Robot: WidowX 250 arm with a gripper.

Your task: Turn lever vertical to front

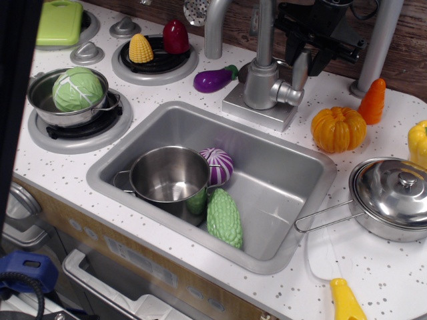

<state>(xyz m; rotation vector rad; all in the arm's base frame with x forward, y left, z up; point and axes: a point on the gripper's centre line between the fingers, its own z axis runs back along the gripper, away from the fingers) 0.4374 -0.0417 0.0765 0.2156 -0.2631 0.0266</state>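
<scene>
The lever (299, 71) stands upright on the tap's (261, 83) right side, behind the sink (280, 167). The gripper (303, 50) hovers at its tip, fingers spread astride it. Best to close low on the paddle, then swing it forward around the hub.
</scene>
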